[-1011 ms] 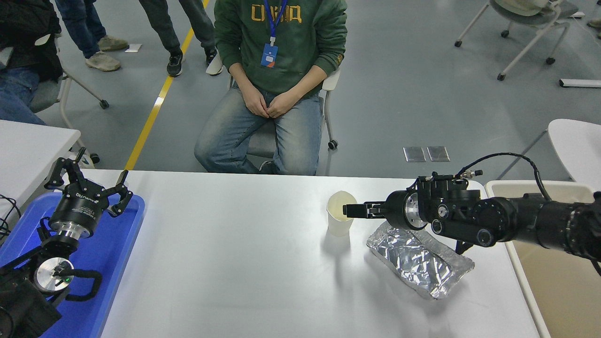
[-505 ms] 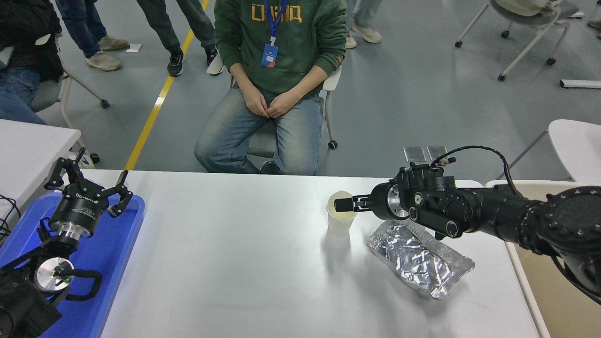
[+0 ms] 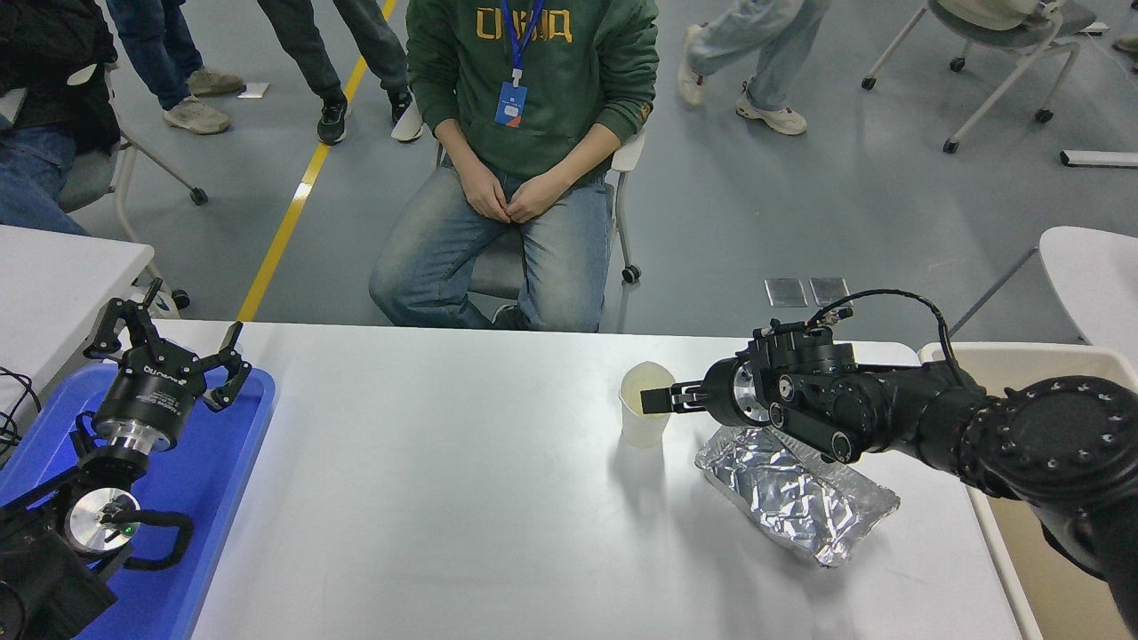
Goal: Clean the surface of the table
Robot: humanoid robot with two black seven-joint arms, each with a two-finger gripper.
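The white table surface (image 3: 444, 498) holds a pale, translucent cup (image 3: 642, 425) standing upright right of the middle, and a crumpled silver foil bag (image 3: 800, 493) lying to its right. My right gripper (image 3: 658, 402) reaches in from the right, level with the cup's rim, its tip over the right side of the cup's mouth. I see it side-on, so I cannot tell whether it grips the rim. My right arm passes above the foil bag. My left gripper (image 3: 169, 351) is parked, open and empty, over the blue tray (image 3: 204, 480) at the lower left.
A beige bin (image 3: 1067, 569) stands off the table's right edge. A person (image 3: 524, 107) in a green sweater sits at the far side, hands in lap. Another white table (image 3: 53, 276) is at the left, and chairs and walking people are behind.
My right gripper rose and moved left over the cup, then dropped back to rim height. The cup and the foil bag have not moved. A person walks across the background.
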